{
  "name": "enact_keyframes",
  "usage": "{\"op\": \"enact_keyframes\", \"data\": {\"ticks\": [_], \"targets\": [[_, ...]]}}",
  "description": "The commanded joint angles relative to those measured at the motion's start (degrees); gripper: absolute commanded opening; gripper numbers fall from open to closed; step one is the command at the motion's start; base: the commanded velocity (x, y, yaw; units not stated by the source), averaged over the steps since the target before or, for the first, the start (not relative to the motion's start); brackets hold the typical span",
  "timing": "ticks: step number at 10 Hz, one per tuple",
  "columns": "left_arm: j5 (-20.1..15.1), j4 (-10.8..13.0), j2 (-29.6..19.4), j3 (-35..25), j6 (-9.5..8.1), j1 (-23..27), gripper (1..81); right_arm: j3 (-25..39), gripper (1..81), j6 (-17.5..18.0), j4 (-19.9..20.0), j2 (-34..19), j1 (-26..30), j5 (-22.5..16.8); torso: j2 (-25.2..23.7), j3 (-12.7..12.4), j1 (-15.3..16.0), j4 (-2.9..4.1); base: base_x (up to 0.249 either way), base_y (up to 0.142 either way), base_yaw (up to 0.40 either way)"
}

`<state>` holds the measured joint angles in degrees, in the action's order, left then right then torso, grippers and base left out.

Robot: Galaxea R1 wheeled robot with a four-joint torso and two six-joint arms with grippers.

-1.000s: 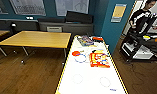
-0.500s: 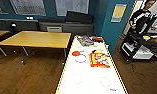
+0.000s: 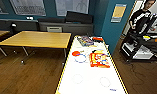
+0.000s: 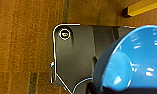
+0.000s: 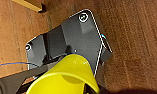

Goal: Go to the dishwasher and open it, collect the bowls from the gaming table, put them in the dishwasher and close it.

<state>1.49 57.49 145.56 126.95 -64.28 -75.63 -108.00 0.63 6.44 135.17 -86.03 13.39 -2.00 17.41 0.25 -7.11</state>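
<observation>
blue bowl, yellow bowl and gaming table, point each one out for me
blue bowl (image 4: 129, 67): left wrist view, on its inner wall.
yellow bowl (image 5: 69, 75): right wrist view, on its outer side.
gaming table (image 3: 90, 80): head view, on its bare white top.

Gaming table (image 3: 94, 77); red-yellow game box (image 3: 99, 60), orange disc (image 3: 75, 53) on top.

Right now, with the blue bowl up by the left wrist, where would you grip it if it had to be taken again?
Probably the rim. Pinch the thin wall of the blue bowl from inside and outside, coming in from its open mouth, which faces the wrist camera. The body is round and glossy, so a grip around it would likely slip.
</observation>
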Motion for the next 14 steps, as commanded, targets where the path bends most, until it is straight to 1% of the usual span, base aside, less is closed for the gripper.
{"op": "enact_keyframes", "data": {"ticks": [1, 3, 4, 5, 8, 9, 11, 13, 14], "targets": [[-1.9, 0.7, 3.0, 5.1, 0.29, -0.5, 1.0, -3.7, 1.0, -0.5, -1.3, 0.6, 0.5, -5.0, 0.0, 0.0, 0.0, 0.00, 0.000, 0.000, 0.000], [-1.9, 0.9, 5.2, 8.3, 0.30, -1.2, 1.0, -5.5, 1.0, -0.6, -1.3, 2.0, 0.2, -5.0, 0.0, 0.0, 0.0, 0.00, 0.000, 0.000, 0.000], [-1.9, 0.8, 6.7, 10.6, 0.30, -1.5, 1.0, -6.1, 1.0, -0.6, -1.3, 2.6, 0.0, -5.0, 0.0, -2.3, 0.0, 0.00, 0.000, 0.000, 0.000], [-1.9, 0.9, 8.0, 12.4, 0.30, -1.7, 1.0, -6.6, 1.0, -0.6, -1.3, 3.1, -0.1, -5.0, 0.0, -3.3, 0.0, 0.00, 0.000, 0.000, 0.000], [-1.8, 1.1, 11.9, 18.7, 0.38, -2.5, 1.0, -8.1, 1.0, -0.6, -1.3, 4.3, -0.4, -5.0, 0.0, -7.7, 0.0, 0.00, 0.000, 0.000, 0.000], [-1.7, 0.7, 12.8, 20.1, 0.47, -2.6, 1.0, -8.4, 1.0, -0.6, -1.3, 4.6, -0.4, -5.0, 0.0, -9.2, 0.0, 0.00, 0.000, 0.000, 0.000], [-1.8, 0.7, 14.5, 21.5, 0.30, -2.8, 1.0, -9.1, 1.0, -0.6, -1.4, 5.2, -0.1, -5.6, -0.1, -8.2, -0.1, 0.00, 0.000, 0.000, 0.000], [-1.8, 1.1, 15.5, 21.6, 0.30, -3.3, 1.0, -11.9, 1.0, -0.6, -1.3, 7.1, 0.2, -7.0, -0.1, -9.0, -0.1, 0.00, 0.000, 0.000, 0.000], [-1.8, 1.4, 15.7, 21.6, 0.38, -3.8, 1.0, -13.5, 1.0, -0.6, -1.3, 8.2, 0.4, -7.8, -0.1, -8.9, -0.2, 0.00, 0.000, 0.000, 0.000]]}}
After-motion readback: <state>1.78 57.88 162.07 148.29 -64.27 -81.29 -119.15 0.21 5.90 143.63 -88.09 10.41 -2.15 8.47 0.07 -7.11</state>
